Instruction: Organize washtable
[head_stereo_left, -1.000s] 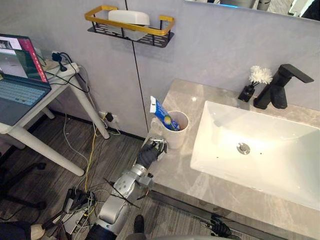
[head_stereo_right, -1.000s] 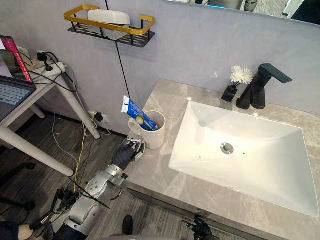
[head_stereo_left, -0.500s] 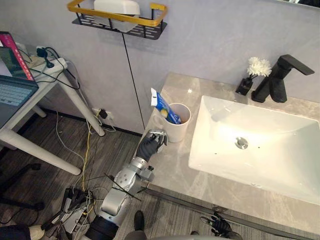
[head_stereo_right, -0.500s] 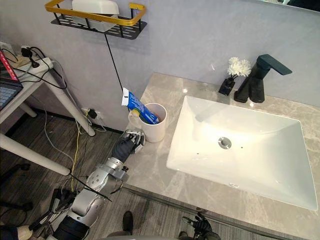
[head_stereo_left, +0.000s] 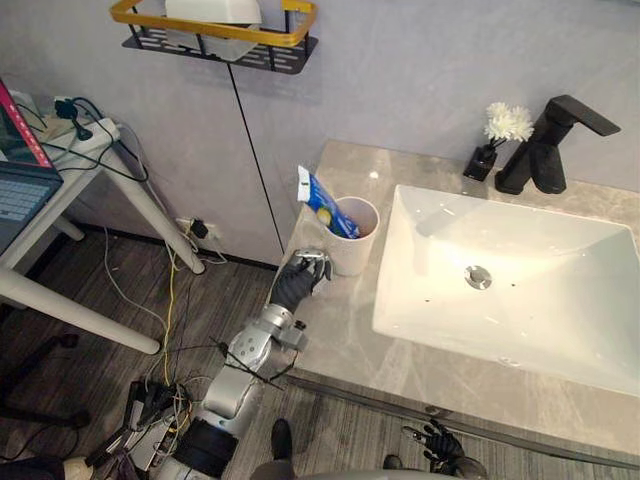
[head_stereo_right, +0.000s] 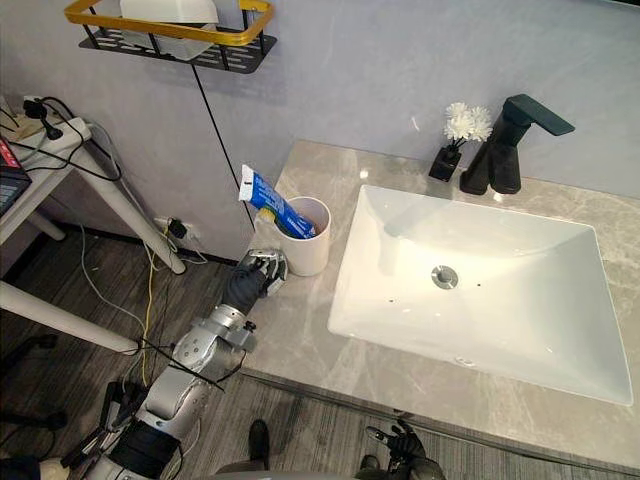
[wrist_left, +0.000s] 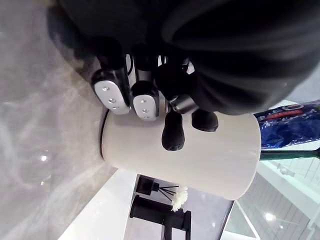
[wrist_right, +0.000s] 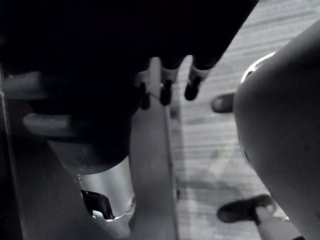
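Left hand (head_stereo_left: 301, 279) stays beside the cup (head_stereo_left: 351, 256), fingers curled, holding nothing (only the camera shifted). Cup with toothpaste tube (head_stereo_left: 320, 200) stands at the left edge of the counter (head_stereo_left: 340, 342), ungrasped; right hand (wrist_right: 194, 80) hangs relaxed

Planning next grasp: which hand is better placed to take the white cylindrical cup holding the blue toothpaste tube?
Left, likely: the left hand sits beside the white cup, fingers curled against it; the right hand hangs over the floor.
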